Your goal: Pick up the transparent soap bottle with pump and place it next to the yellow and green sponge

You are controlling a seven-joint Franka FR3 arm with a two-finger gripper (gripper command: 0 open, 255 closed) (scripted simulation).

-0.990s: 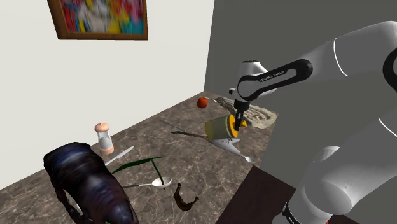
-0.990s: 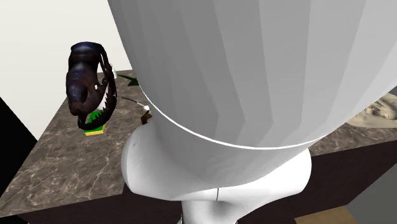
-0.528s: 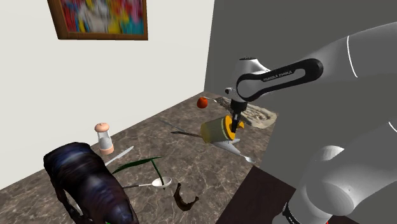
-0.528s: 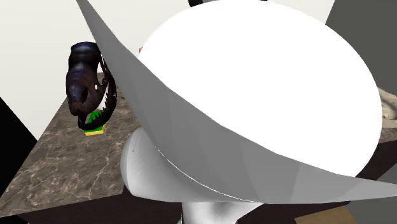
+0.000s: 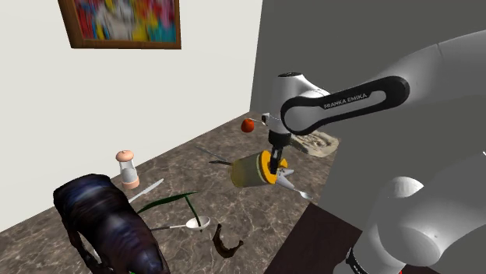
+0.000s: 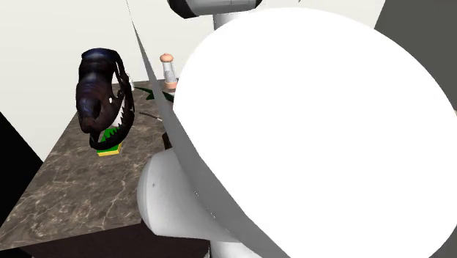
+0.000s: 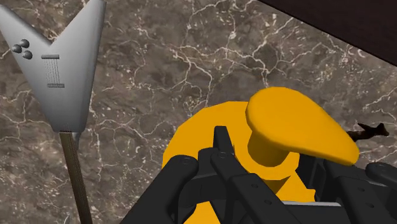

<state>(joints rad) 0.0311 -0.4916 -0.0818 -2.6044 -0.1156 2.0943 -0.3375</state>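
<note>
Right beneath me a grey guitar-shaped piece (image 7: 54,60) lies flat on the marbled brown table (image 5: 249,214), its thin neck stretching away from its forked body. A beige lump (image 5: 315,142) sits near the table's corner, and a red apple (image 5: 248,125) rests towards the grey wall. Toward the shoulder view's left come a spoon (image 5: 187,225), a long green leaf (image 5: 167,200), a curved dark brown scrap (image 5: 226,246), a small shaker (image 5: 127,169) and a big dark toothed figure (image 5: 109,226). In the second exterior view the yellow and green sponge (image 6: 110,149) lies just below that figure's mouth, so the figure crowds that spot. Bare marble opens between the guitar-shaped piece and the spoon. The table's edge runs close by on the stand's side, with a dark surface beyond it, and the white wall bounds the far side. My fingers (image 5: 275,152) are clamped on the soap bottle (image 5: 251,170) at its orange pump (image 7: 299,127). It hangs tipped sideways and looks clear of the table, its yellowish body pointing to the shoulder view's left, well apart from the sponge.
</note>
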